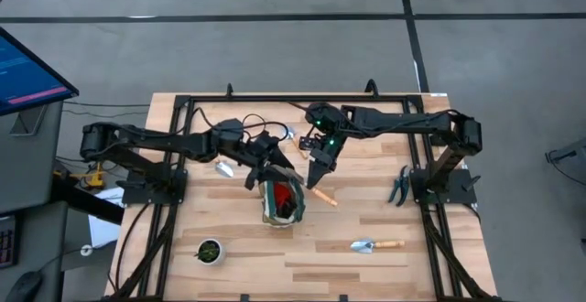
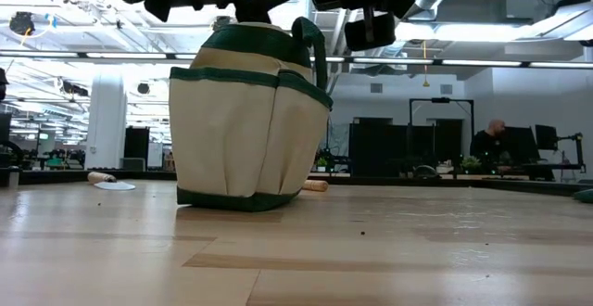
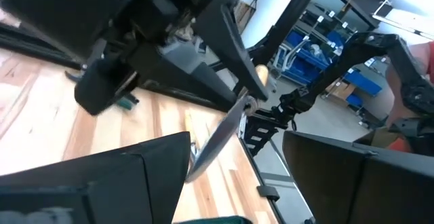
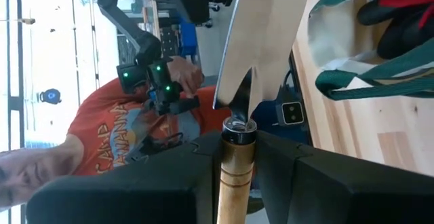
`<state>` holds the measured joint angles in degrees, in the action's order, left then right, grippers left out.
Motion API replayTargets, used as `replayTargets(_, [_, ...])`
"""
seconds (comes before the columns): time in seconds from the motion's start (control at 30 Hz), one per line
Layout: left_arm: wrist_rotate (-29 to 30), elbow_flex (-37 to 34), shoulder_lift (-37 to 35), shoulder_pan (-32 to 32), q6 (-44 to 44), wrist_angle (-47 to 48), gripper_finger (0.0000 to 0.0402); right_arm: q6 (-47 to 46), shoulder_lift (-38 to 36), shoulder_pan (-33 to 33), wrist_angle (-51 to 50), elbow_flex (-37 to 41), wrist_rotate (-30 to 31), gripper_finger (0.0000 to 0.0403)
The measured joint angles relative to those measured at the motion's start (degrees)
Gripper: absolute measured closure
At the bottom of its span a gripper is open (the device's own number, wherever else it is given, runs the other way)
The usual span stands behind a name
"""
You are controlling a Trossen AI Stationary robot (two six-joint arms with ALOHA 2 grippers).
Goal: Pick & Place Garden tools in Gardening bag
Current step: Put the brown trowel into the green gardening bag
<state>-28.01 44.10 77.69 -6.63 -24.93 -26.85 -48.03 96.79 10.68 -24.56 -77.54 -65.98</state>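
Observation:
The gardening bag (image 1: 282, 203) stands upright at mid-table, cream with green trim (image 2: 246, 121). A red-and-black item (image 4: 400, 20) lies inside it. My right gripper (image 1: 316, 181) is at the bag's far right, shut on a hand tool with a silver blade (image 4: 254, 41) and a wooden handle. The blade also shows in the left wrist view (image 3: 215, 141). My left gripper (image 1: 264, 176) is open over the bag's far left rim, its fingers (image 3: 88, 183) wide apart. I cannot tell whether it touches the bag. My right gripper pinches the tool's wooden handle (image 4: 234, 166) between its two fingers, just behind the metal ferrule. The tool lies across the fingers, which point nearly level toward the near side. The blade points left toward my left gripper and is clear of the table.
A wooden handle (image 1: 323, 196) lies on the table right of the bag. A silver trowel head (image 1: 222, 167) lies left of the bag and a trowel (image 1: 375, 244) near right. Dark pruners (image 1: 398, 188) are at the right, a small pot (image 1: 210, 251) near left. A person in orange (image 4: 129, 136) is beyond the table.

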Motion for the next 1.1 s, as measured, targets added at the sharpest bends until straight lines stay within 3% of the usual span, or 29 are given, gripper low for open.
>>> replayTargets(0.8, [-0.9,0.0,0.0,0.2,-1.0,-0.8,0.0208,-1.3,0.0,0.0,3.9,0.0,0.1,0.035])
replayTargets(1.1, [-0.8,0.0,0.0,0.2,-2.3,-1.2,0.0275,-2.1,0.0,-0.2,5.1,0.0,0.1,0.035])
